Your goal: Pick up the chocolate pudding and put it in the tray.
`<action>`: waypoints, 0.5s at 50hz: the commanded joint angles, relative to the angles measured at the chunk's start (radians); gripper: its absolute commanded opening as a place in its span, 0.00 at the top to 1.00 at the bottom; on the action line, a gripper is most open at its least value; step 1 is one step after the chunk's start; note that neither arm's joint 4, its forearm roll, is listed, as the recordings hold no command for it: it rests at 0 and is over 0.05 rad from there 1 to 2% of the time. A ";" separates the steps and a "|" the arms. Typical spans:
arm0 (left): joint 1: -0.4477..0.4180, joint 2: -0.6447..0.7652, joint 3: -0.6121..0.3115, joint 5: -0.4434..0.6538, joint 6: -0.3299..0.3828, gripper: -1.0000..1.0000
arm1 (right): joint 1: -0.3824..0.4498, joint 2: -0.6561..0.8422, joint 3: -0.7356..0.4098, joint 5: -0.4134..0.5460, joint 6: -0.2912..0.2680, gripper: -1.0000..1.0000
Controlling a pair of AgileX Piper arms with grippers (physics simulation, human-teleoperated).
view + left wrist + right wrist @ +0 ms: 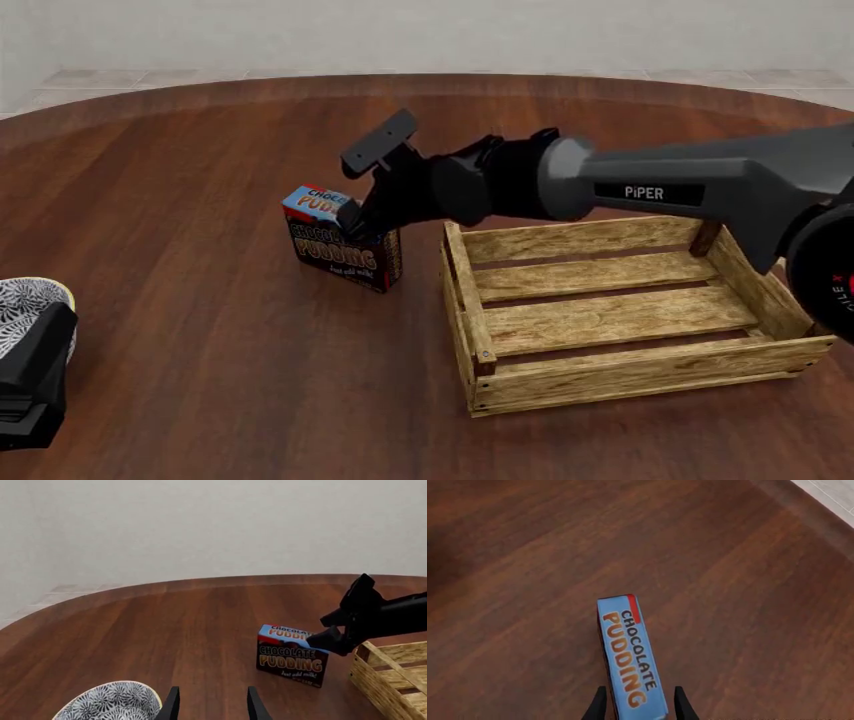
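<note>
The long grey tubular right arm (694, 185) carries white "PiPER" lettering on its side and darkens to a bulky black wrist. Its black right gripper (637, 705) ends in two slim tapered fingers. The blocky black left arm (34, 385) looks matte.

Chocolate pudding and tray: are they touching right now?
Apart. The front view shows a strip of bare table between the chocolate pudding and the tray's near wall; the carton stands upright to that view's left of it.

1. A white patterned bowl (110, 701) is placed on the table (200, 330), near its front left edge.
2. The table is finished in dark reddish-brown wood.
3. A pale wall (213, 525) is seen beyond it.
</note>
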 commanded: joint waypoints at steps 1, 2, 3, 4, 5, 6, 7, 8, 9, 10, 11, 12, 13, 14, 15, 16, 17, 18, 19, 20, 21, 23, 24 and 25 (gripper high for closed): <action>0.001 0.000 0.000 0.001 -0.001 0.00 | -0.003 0.004 0.007 -0.008 0.004 0.00; 0.001 0.000 0.000 0.002 0.000 0.00 | -0.002 0.004 0.008 -0.008 0.004 0.00; 0.001 0.000 0.000 0.001 0.000 0.00 | -0.001 0.002 0.009 -0.008 0.005 0.00; 0.001 0.000 0.000 0.001 0.000 0.00 | -0.001 0.002 0.009 -0.008 0.005 0.00; 0.001 0.000 0.000 0.001 -0.001 0.00 | -0.001 0.005 0.011 -0.013 0.006 0.00; 0.001 0.000 0.000 0.001 -0.001 0.00 | 0.000 0.007 0.011 -0.014 0.006 0.00; 0.002 0.000 0.000 0.000 0.000 0.00 | 0.000 0.006 0.010 -0.012 0.005 0.00; 0.003 0.000 0.000 0.000 -0.001 0.00 | 0.001 0.007 0.008 -0.011 0.006 0.00; 0.003 0.000 0.000 -0.001 -0.001 0.00 | 0.001 0.008 0.007 -0.011 0.006 0.00; 0.003 0.000 0.000 -0.001 0.000 0.00 | 0.004 0.008 0.009 -0.013 0.007 0.00; 0.002 0.000 0.000 -0.002 0.000 0.00 | 0.005 0.008 0.011 -0.015 0.008 0.00; 0.002 0.000 0.000 -0.002 0.000 0.00 | 0.005 0.009 0.012 -0.016 0.008 0.00; 0.002 0.000 0.000 -0.002 0.000 0.00 | 0.006 0.009 0.014 -0.017 0.008 0.00; 0.002 0.000 0.000 -0.002 0.000 0.00 | 0.006 0.009 0.014 -0.017 0.008 0.00; 0.002 0.000 0.000 -0.002 0.001 0.00 | 0.007 0.007 0.016 -0.018 0.010 0.00; 0.003 0.000 0.000 -0.002 0.001 0.00 | 0.006 0.007 0.016 -0.018 0.011 0.00; 0.004 0.000 0.000 -0.002 0.001 0.00 | 0.001 0.012 0.018 -0.022 0.010 0.00; 0.004 0.000 0.000 -0.002 0.001 0.00 | 0.001 0.012 0.018 -0.022 0.010 0.00; 0.004 0.000 0.000 -0.002 0.000 0.00 | 0.001 0.012 0.023 -0.025 0.008 0.00; 0.003 0.000 0.000 -0.002 0.001 0.00 | 0.001 0.009 0.026 -0.026 0.009 0.00; 0.003 0.000 0.000 -0.002 0.002 0.00 | 0.002 0.004 0.029 -0.028 0.017 0.00; 0.002 0.000 0.000 -0.001 0.000 0.00 | -0.003 0.009 0.029 -0.033 0.015 0.00; -0.001 0.000 0.000 0.001 0.004 0.00 | -0.005 0.011 0.031 -0.036 0.012 0.00; -0.001 0.000 0.000 0.001 0.004 0.00 | -0.005 0.007 0.034 -0.036 0.014 0.00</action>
